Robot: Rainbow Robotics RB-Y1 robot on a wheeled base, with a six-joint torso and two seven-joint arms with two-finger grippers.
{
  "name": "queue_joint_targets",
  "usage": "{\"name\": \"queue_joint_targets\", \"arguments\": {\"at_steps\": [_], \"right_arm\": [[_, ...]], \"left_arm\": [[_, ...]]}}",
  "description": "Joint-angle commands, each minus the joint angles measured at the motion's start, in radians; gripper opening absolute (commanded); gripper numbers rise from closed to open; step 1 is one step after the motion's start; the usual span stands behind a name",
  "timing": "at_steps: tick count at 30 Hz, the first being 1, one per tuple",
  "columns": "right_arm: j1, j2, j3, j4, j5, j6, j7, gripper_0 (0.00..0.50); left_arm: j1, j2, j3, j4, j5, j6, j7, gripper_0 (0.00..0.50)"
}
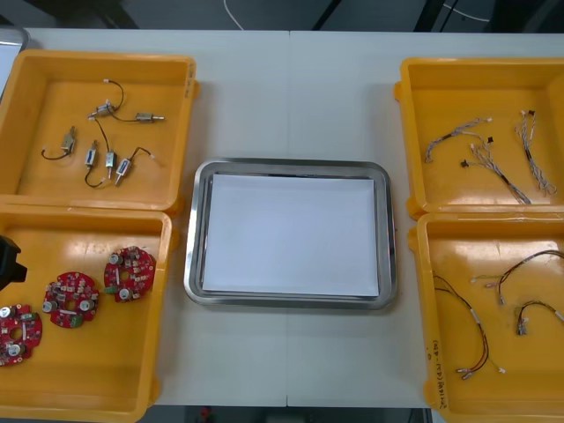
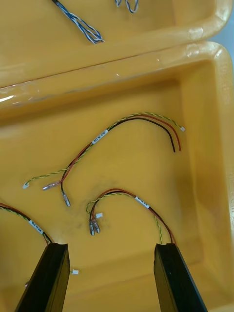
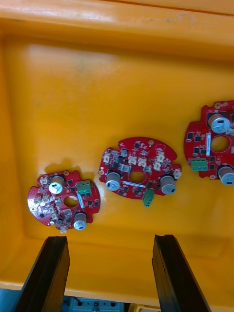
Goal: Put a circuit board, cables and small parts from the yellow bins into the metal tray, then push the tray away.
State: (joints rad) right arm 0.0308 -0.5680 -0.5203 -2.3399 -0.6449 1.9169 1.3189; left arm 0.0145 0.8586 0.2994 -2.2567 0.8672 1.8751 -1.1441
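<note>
Left end effector (image 3: 109, 273) gapes empty over circuit boards (image 3: 138, 168), right end effector (image 2: 112, 275) (likewise) over cables (image 2: 99, 138).

The bench (image 1: 291, 97) lies pale and evenly lit, and a thin seam (image 1: 289, 88) runs from its far edge straight toward the middle. Beyond that far edge the floor (image 1: 159, 13) is dark. Slanting dark bars (image 1: 328, 12) cross it, and a white cord (image 1: 233, 16) loops down to the bench's rim. At the near edge, a narrow dark strip (image 1: 291, 416) peeks out below.
</note>
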Motion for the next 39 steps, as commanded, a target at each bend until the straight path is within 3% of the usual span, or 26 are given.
{"name": "queue_joint_targets", "arguments": {"at_steps": [1, 7, 21, 29, 39], "right_arm": [[0.020, 0.051, -0.020, -0.033, 0.062, 0.003, -0.026, 0.500], [0.020, 0.086, -0.020, -0.033, 0.110, 0.003, -0.078, 0.500], [0.003, 0.148, -0.014, -0.024, 0.186, 0.003, -0.458, 0.500], [-0.078, 0.151, -0.020, 0.083, 0.223, 0.003, -0.664, 0.500], [-0.135, 0.151, -0.046, 0.191, 0.268, 0.003, -0.822, 0.500]], "left_arm": [[0.050, 0.045, 0.001, 0.008, -0.028, -0.054, -0.075, 0.500], [0.073, 0.045, 0.001, 0.049, -0.039, -0.119, -0.080, 0.500], [0.137, 0.049, 0.001, 0.109, -0.082, -0.225, -0.101, 0.500], [0.151, 0.049, -0.025, 0.158, -0.099, -0.274, -0.117, 0.500], [0.159, 0.049, -0.051, 0.209, -0.114, -0.304, -0.118, 0.500]]}}
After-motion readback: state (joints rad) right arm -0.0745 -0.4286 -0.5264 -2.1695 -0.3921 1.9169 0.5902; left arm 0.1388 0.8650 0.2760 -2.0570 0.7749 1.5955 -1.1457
